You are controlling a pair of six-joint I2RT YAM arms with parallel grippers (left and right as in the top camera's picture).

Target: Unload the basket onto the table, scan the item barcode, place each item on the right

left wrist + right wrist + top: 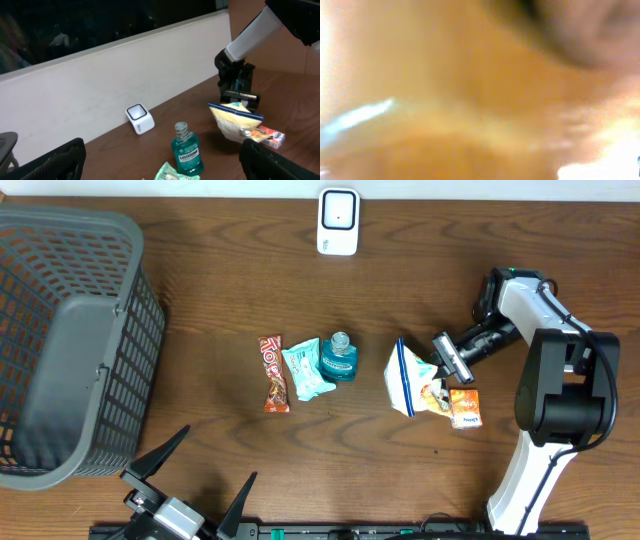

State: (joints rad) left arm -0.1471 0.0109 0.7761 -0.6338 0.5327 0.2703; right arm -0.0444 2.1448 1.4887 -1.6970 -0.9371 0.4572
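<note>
Right fingers point(446, 360) closed flat on the upper edge of the white-and-yellow crinkled snack bag with a blue stripe point(412, 380). The pinch is on thin film, and the right wrist view shows only an orange blur. The bag sits right of centre, low on the dark wooden bench point(220, 300) and just beside a small orange carton point(464, 408); whether it has lifted clear cannot be told. At the far edge, well apart, stands the white rounded barcode scanner point(338, 221). Left fingers point(158, 452) spread wide at the near edge, holding nothing.

Step in hand, by judgement: carry to the scanner. Raise the bag clear of the carton first, then turn its printed code toward the scanner face — slowly, since slack film may fold over the code.
</note>
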